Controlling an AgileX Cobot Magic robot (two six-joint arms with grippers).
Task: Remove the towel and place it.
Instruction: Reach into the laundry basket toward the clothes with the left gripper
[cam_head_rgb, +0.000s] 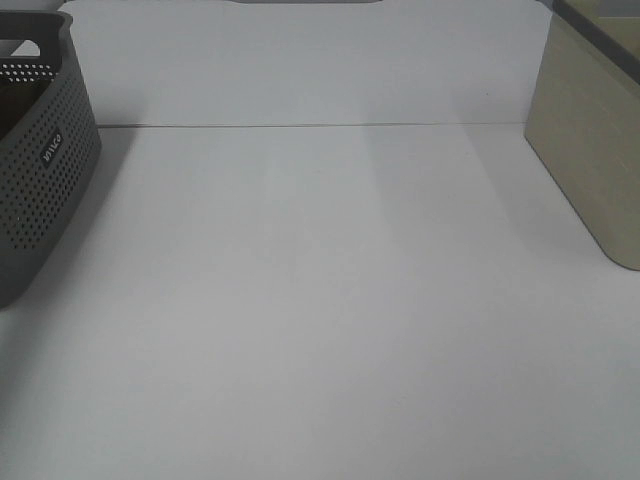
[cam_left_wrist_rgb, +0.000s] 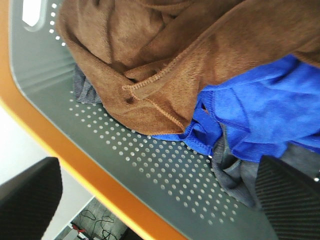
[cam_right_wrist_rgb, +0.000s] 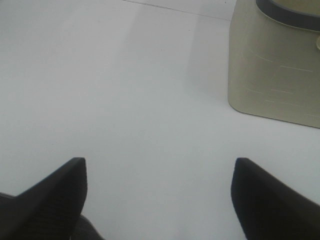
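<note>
Lying in 1 basket (cam_left_wrist_rgb: 165, 170), 1 towel (cam_left_wrist_rgb: 150, 50)

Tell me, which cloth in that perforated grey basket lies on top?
The soft brown towel; it drapes over the blue cloth and grey cloth beneath.

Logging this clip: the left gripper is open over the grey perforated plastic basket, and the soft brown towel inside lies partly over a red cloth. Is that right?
Not quite: the cloth under the soft brown towel is bright blue, not red, as the left wrist view shows. The rest stands: the left gripper is open over the grey perforated plastic basket.
</note>
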